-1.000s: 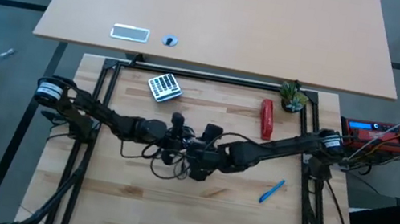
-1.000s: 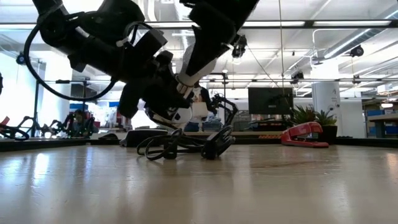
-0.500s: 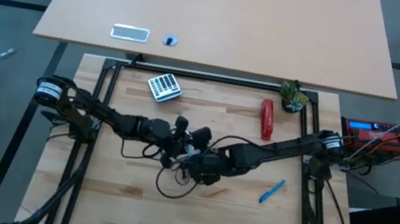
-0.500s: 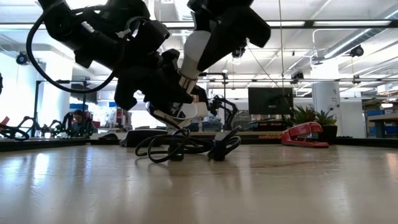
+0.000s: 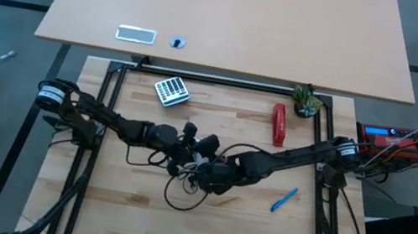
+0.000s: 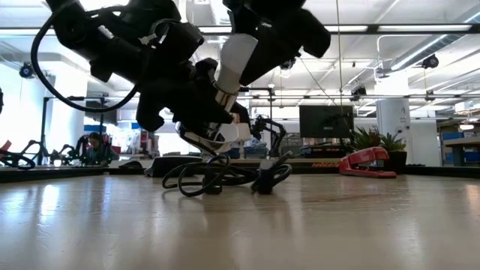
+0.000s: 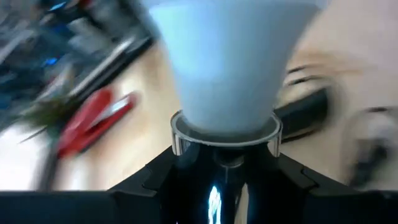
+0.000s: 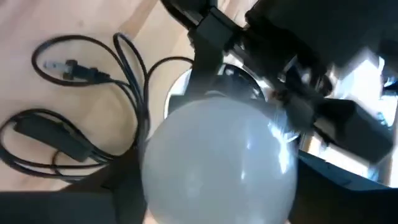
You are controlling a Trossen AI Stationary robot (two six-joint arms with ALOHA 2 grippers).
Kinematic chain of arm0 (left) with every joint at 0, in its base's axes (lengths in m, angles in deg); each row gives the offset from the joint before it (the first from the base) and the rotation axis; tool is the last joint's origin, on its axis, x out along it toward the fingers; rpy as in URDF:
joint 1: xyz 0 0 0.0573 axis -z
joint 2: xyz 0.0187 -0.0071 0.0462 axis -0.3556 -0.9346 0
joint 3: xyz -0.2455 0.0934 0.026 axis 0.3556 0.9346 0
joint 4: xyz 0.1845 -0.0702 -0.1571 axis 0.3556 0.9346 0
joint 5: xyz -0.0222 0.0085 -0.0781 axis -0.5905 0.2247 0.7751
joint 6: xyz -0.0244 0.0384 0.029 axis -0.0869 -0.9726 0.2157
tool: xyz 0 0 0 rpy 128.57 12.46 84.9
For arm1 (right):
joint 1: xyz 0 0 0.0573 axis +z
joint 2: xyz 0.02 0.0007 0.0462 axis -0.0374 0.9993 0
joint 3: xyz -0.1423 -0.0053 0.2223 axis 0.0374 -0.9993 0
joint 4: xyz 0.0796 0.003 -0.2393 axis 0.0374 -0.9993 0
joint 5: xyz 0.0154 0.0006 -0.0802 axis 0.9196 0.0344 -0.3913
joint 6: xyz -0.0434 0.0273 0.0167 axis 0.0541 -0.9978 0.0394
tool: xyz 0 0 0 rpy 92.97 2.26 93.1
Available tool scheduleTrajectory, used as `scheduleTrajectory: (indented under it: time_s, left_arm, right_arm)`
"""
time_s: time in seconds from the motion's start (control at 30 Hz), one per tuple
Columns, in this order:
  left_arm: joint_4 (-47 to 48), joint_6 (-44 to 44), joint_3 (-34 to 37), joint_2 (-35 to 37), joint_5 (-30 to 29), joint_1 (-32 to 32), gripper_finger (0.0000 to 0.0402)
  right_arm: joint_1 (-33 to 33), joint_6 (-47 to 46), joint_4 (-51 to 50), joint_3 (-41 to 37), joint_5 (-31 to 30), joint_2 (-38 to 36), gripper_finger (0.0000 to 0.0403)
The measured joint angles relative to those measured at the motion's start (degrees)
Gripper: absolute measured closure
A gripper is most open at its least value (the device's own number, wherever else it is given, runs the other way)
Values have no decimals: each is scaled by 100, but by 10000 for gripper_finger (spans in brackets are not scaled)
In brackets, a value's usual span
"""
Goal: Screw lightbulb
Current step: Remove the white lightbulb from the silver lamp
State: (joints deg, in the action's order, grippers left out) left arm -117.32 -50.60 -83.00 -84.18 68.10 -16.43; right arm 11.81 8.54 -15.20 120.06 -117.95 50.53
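The whitish frosted lightbulb (image 8: 217, 162) is between the fingers of my right gripper (image 8: 217, 193) at mid-table (image 5: 203, 164). Its narrow end (image 7: 227, 93) enters the ring of the shiny silver socket (image 7: 224, 134). My left gripper (image 7: 227, 186) is shut on the socket and meets the right gripper from the table's left (image 5: 185, 149). Both are above the tabletop. The socket's black cord (image 5: 180, 190) lies in loops on the wood below them, with its plug (image 8: 68, 68) and inline switch (image 8: 50, 140). My left gripper pinches the socket's body just behind its silver ring (image 7: 180, 140), one finger (image 7: 165, 180) on each side. It comes from the table's left and holds the socket clear of the table, with the cord hanging slack. My right gripper is opening around the bulb's globe (image 8: 186, 186), letting it go. It comes from the table's right, slanting down. The bulb is clear of the table, its narrow end in the socket's mouth.
A red stapler (image 5: 278, 124), a small potted plant (image 5: 307, 101) and a silver calculator-like block (image 5: 171, 90) lie along the far edge. A blue pen (image 5: 283, 200) lies at the near right. The cord loops (image 6: 217, 176) cover the wood under the grippers.
My right gripper has turned about the bulb's axis and shifted slightly toward the table's left, and is opening around the bulb. The cord's loops have slid and spread toward the near edge. The left gripper has kept hold of the socket.
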Motion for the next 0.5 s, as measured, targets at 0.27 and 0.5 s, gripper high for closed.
scheduleTrajectory:
  time_s: [0.27,0.5]
  left_arm:
    - [29,79,23,-5,33,-24,241]
    - [-28,269,23,-5,-910,-64,241]
  right_arm:
    - [103,-1198,-342,-7,-509,-57,48]
    - [150,-2873,-1196,-7,-509,-135,46]
